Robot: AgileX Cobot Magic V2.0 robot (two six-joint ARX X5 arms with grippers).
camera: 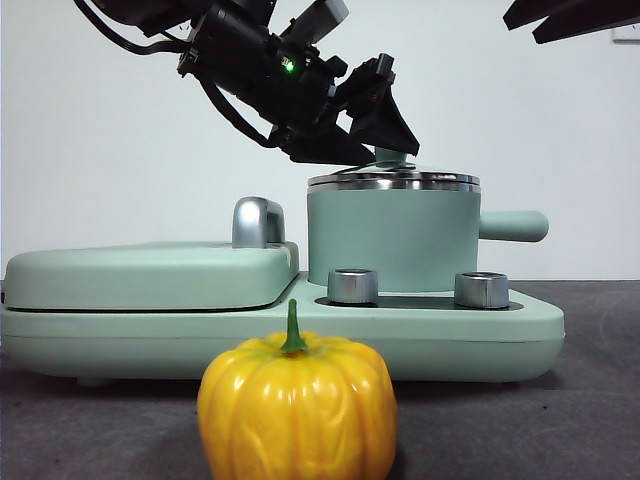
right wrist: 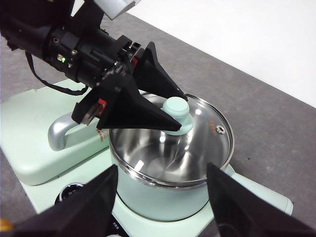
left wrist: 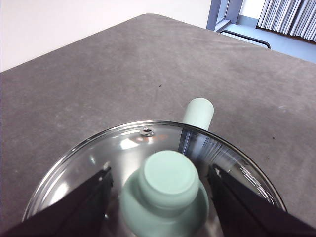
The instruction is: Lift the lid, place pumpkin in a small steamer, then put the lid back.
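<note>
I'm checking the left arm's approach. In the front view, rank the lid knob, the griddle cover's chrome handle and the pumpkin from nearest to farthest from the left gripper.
1. Lid knob, between the left gripper jaws.
2. Chrome handle, lower, on the flat cover.
3. Pumpkin, lowest, on the table in front.

Glass lid (right wrist: pixel 197 128) with mint knob sits on the mint steamer (camera: pixel 392 240). Yellow pumpkin (camera: pixel 297 408) stands upright at the table's front edge.
</note>
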